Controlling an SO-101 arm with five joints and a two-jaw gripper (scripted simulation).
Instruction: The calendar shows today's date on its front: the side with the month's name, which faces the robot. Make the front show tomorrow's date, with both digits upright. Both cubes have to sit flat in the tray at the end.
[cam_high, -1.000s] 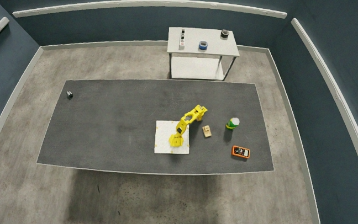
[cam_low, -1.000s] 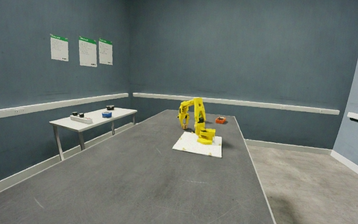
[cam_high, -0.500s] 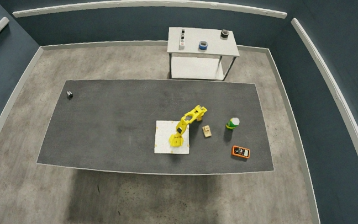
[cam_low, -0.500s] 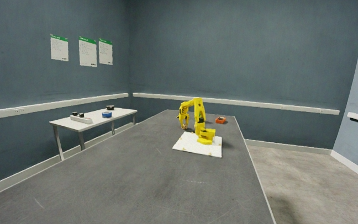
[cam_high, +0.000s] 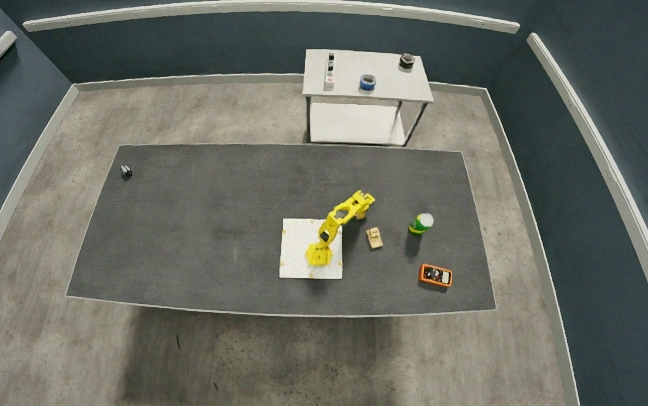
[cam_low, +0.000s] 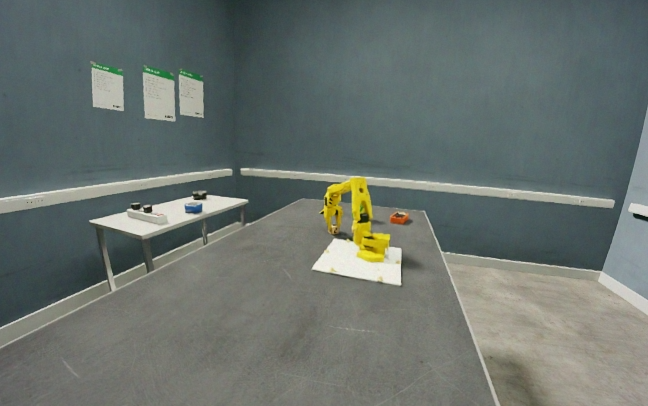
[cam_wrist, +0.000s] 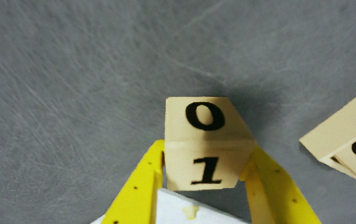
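My gripper (cam_wrist: 206, 152) (cam_high: 361, 211) (cam_low: 333, 226) is shut on a pale wooden cube (cam_wrist: 205, 120). The cube is held a little above the grey table top (cam_wrist: 90, 90), left of the calendar. In the wrist view its upper face shows a 0 and the face toward the camera shows a 1. The wooden calendar tray (cam_high: 374, 238) stands on the table to the right of the arm. A corner of it shows at the right edge of the wrist view (cam_wrist: 334, 142). Its second cube is too small to read.
A green bottle with a white cap (cam_high: 421, 223) stands right of the calendar. An orange meter (cam_high: 436, 275) (cam_low: 399, 217) lies nearer the front right. The arm's base sits on a white mat (cam_high: 295, 250). A small dark object (cam_high: 126, 171) lies far left.
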